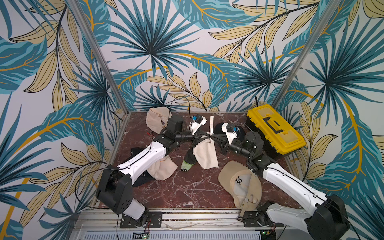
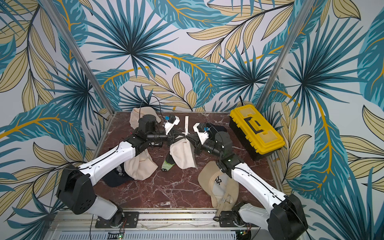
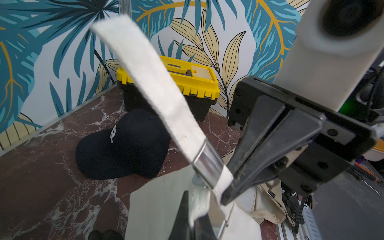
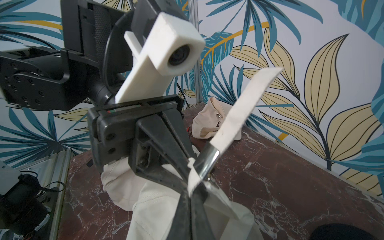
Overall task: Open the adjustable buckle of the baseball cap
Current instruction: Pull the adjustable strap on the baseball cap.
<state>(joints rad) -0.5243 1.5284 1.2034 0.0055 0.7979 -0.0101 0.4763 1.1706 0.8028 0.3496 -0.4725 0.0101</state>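
Both left fingers (image 4: pixel 164 143) and right fingers (image 3: pixel 259 149) grip the strap (image 3: pixel 155 83) of the cream baseball cap (image 1: pixel 207 155), metal buckle (image 3: pixel 207 168) between them; strap threaded through, so opening looks undone.

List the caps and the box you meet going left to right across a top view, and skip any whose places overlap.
Cream cap at the back → lifted cream cap → tan cap with the logo → yellow toolbox.
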